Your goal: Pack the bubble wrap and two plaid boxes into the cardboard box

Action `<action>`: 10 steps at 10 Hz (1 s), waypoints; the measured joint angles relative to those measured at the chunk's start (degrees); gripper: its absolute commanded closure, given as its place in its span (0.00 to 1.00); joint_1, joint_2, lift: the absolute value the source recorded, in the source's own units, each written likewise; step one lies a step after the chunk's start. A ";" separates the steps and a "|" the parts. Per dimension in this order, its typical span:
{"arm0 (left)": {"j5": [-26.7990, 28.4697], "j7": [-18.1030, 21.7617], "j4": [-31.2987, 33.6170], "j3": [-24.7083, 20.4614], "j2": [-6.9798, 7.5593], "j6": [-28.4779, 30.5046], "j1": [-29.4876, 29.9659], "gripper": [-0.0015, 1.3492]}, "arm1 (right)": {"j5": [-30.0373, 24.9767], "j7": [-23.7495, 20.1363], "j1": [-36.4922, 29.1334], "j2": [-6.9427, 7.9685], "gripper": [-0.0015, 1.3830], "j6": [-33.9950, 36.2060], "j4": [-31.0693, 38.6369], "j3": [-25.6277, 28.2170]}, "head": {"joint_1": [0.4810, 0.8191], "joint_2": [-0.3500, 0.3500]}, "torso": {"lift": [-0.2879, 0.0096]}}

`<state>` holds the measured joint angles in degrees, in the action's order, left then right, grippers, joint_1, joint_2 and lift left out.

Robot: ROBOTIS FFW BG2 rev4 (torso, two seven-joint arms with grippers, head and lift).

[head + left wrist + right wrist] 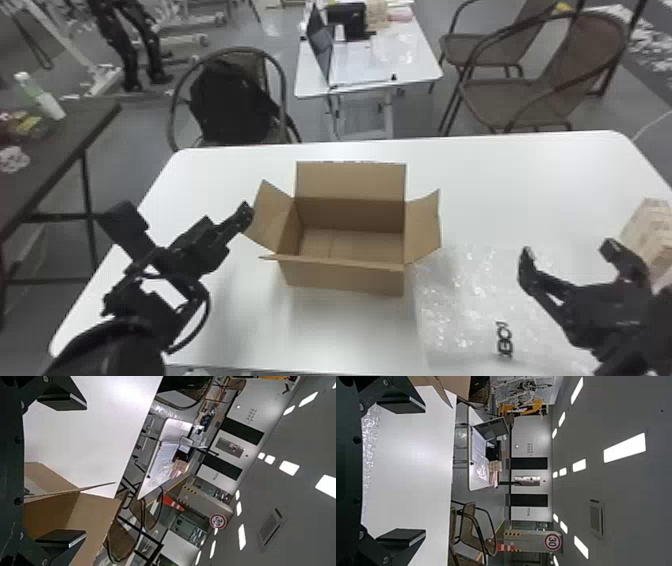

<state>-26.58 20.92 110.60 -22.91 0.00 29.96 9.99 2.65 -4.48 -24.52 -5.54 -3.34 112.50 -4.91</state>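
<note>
Head view: cardboard box (345,279) upright on white table (225,320), flaps up/out, inner floor visible. L gripper (245,214) at box's L flap; contact can't tell. Bubble wrap (462,305) flat, R of box. R gripper (568,250) over wrap's R part, approx. Plaid boxes (650,227) at R edge, partly cut off, qty unclear. L wrist view: L gripper (75,469) fingers spread, box close by. R wrist view: R gripper (411,471) fingers wide apart, wrap near.

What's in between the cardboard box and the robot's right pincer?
The clear bubble wrap lies there, on the white table beside the box. The head view shows it.
</note>
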 measured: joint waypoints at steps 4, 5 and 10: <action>-1.26 2.30 -2.08 0.94 0.62 3.55 -1.28 0.29 | 0.12 -0.18 0.09 0.00 0.14 -0.01 -0.09 -0.10 | 0.63 0.71 | 0.61; -1.22 2.52 -2.29 1.42 0.99 4.05 -1.49 0.48 | 0.23 -0.25 0.14 0.00 0.14 -0.01 -0.17 -0.10 | 0.63 0.70 | 0.61; -0.58 3.25 -2.49 2.20 1.29 4.66 -1.99 0.91 | 0.50 -0.38 0.28 0.00 0.14 -0.01 -0.49 -0.25 | 0.63 0.69 | 0.61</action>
<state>-27.16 24.17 108.12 -20.71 1.29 34.61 8.00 3.15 -4.86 -24.24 -5.54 -3.35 112.01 -5.16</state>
